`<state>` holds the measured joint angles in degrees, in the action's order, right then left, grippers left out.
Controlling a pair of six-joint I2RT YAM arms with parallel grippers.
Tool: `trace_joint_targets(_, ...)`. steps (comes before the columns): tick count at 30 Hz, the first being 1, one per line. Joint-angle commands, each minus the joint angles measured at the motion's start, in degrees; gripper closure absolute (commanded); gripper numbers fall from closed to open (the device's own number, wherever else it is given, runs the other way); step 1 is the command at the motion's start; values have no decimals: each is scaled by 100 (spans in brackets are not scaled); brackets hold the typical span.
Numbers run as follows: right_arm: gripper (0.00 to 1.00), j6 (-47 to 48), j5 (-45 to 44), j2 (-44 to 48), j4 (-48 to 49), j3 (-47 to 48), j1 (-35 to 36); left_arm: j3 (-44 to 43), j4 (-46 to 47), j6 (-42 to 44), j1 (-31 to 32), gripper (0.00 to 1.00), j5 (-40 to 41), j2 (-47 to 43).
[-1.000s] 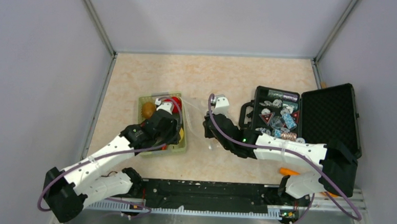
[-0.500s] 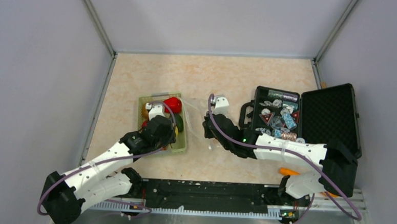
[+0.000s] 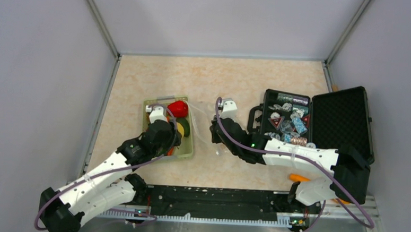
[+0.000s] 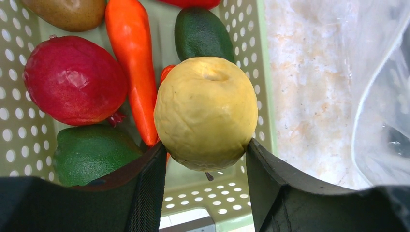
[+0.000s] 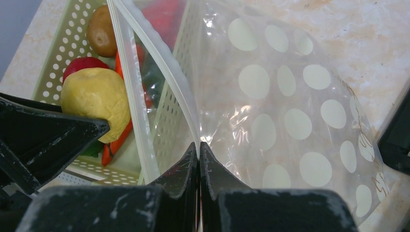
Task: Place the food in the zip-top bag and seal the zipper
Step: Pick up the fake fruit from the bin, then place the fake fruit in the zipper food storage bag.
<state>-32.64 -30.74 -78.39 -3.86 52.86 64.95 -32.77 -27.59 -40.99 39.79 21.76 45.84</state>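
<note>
Gripping a yellow fruit (image 4: pixel 205 113) over the basket (image 4: pixel 241 63) is the left end effector (image 4: pixel 205 147); the right end effector (image 5: pixel 199 147) pinches the empty-looking zip-top bag (image 5: pixel 280 106) by its edge. The zipper (image 5: pixel 130 82) is not yet sealed.

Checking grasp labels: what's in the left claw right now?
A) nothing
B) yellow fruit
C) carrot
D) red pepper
B: the left wrist view shows the yellow fruit pinched between the fingers of the left claw, over the green basket.
</note>
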Motion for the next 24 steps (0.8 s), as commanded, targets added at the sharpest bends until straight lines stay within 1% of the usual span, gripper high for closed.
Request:
trace_joint_targets(1, 100, -95, -138, 87, 268, -80, -48, -338, 44, -16, -15, 86, -244, -251)
trace_joint_targets(7, 100, -223, -239, 89, 337, -122, -46, -438, 90, 26, -11, 85, -274, -754)
trace_joint_targets(10, 100, -305, -318, 87, 345, -161, -49, -525, 156, 93, -15, 85, -413, -983)
trace_joint_targets(13, 100, -346, -322, 63, 544, -166, -52, -613, 368, 254, -15, 85, -848, -1031)
trace_joint_targets(15, 100, -398, -325, 21, 570, -139, -50, -658, 550, 336, -15, 85, -1337, -1019)
trace_joint_targets(18, 100, -430, -303, -52, 587, -80, -52, -581, 1060, 371, -9, 85, -2030, -932)
trace_joint_targets(22, 100, -437, -198, -124, 556, -7, -51, -386, 1690, -44, -15, 85, -2725, -808)
trace_joint_targets(24, 100, -503, -187, -133, 553, -15, -50, -176, 2056, -309, -15, 86, -2816, -879)
